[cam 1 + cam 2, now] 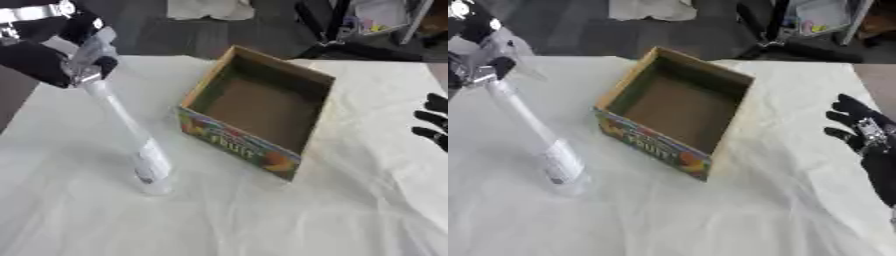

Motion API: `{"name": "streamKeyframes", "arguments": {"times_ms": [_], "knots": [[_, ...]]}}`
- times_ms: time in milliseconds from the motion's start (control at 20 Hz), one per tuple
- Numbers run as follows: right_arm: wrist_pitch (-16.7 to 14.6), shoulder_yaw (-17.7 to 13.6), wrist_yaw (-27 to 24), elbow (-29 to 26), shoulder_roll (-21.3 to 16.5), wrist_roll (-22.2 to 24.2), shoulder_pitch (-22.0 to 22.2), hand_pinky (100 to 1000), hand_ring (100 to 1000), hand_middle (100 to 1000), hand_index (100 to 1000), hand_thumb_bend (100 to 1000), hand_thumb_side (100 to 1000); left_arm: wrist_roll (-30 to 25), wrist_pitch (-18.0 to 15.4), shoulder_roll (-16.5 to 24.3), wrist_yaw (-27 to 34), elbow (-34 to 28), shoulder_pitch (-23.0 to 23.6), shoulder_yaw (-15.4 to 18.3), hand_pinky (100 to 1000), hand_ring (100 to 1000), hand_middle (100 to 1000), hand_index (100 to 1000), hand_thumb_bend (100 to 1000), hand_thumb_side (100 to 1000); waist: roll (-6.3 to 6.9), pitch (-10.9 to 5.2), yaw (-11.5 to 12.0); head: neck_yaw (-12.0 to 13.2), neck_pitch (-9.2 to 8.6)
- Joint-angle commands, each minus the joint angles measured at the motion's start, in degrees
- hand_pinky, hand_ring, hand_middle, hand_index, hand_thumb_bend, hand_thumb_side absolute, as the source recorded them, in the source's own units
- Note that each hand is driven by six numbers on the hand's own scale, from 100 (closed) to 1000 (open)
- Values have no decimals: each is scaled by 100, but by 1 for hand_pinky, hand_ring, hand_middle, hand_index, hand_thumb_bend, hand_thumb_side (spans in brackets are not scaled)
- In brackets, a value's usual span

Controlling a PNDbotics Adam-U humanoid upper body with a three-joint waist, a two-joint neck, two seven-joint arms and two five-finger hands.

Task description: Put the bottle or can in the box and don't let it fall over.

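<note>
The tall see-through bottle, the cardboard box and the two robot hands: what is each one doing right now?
Tall clear plastic bottle with a white label: outside the box, tilted, base on the white tablecloth, top held.
Open cardboard box with a colourful fruit print: upright, nothing inside.
Left hand: curled round the bottle's top.
Right hand: idle at the right edge, fingers spread, holding nothing.

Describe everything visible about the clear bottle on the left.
The bottle is tall, slim and looks like clear plastic, with a white label near its base. It leans, top toward the far left, with its base on the white cloth, left of the cardboard box and apart from it. The left robot hand is curled round its top. Its cap and contents cannot be made out.
</note>
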Motion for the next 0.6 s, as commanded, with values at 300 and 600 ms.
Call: {"name": "streamKeyframes", "arguments": {"times_ms": [300,600], "knots": [[21,-51,-59,-89,-83,-17,-13,850,918,999,794,100,730,37,-5,95,-71,-71,-196,109,494,272,321,401,100,100,27,-170,19,-4,10],[35,-56,-63,-101,-86,-24,-6,850,918,999,795,100,737,45,-1,102,-79,-83,-211,135,492,248,302,382,100,100,51,-182,28,-15,1]]}}
